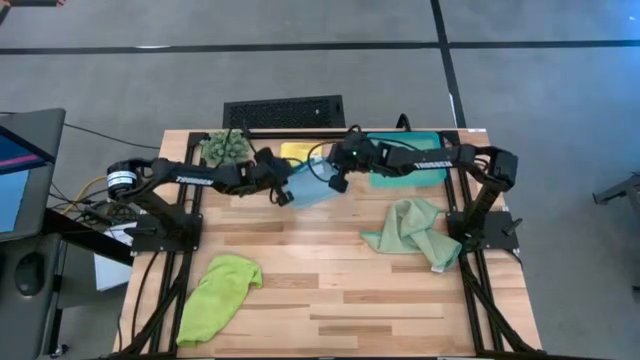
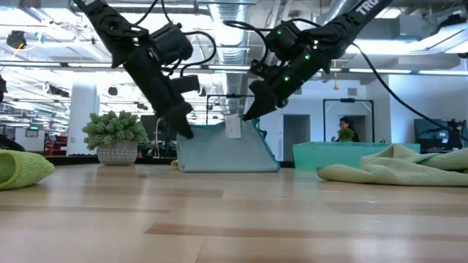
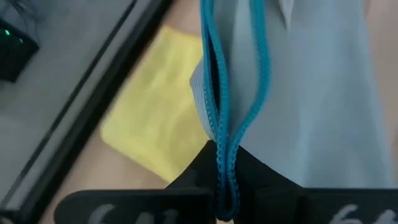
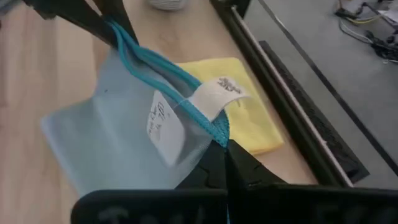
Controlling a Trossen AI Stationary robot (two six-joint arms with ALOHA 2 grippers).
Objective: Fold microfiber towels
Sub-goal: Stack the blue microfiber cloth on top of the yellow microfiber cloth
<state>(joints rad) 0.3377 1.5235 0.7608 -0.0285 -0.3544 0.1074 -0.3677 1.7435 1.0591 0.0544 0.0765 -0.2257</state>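
the light blue towel is being pinched by its doubled teal edge at both upper corners, left gripper and right gripper clamped shut, near the table's far edge. just behind, the yellow towel is lying flat, seemingly folded. lime green towel and sage towel are lying crumpled, unfolded.

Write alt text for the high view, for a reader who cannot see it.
Seen from above, the left gripper and right gripper, jaws shut, pinch the light blue towel at the wooden table's far middle. A yellow towel lies beyond it, a lime green towel near left, a sage green towel right.
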